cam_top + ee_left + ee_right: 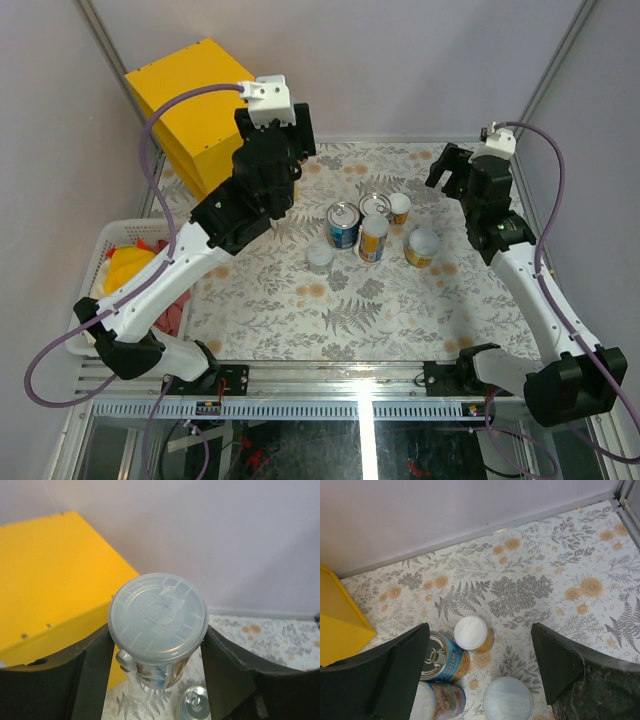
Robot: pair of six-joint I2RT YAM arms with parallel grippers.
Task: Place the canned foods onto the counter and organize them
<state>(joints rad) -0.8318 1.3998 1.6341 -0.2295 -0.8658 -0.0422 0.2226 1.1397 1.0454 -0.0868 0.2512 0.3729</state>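
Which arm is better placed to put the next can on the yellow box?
Left: the left arm's fingers grip a pale-lidded can right beside the yellow counter; the right arm's fingers are open, empty, and farther off above the table.

Plain pale grey walls (400,60); fern-patterned tablecloth (300,310) — white basket (95,270) at its left edge.
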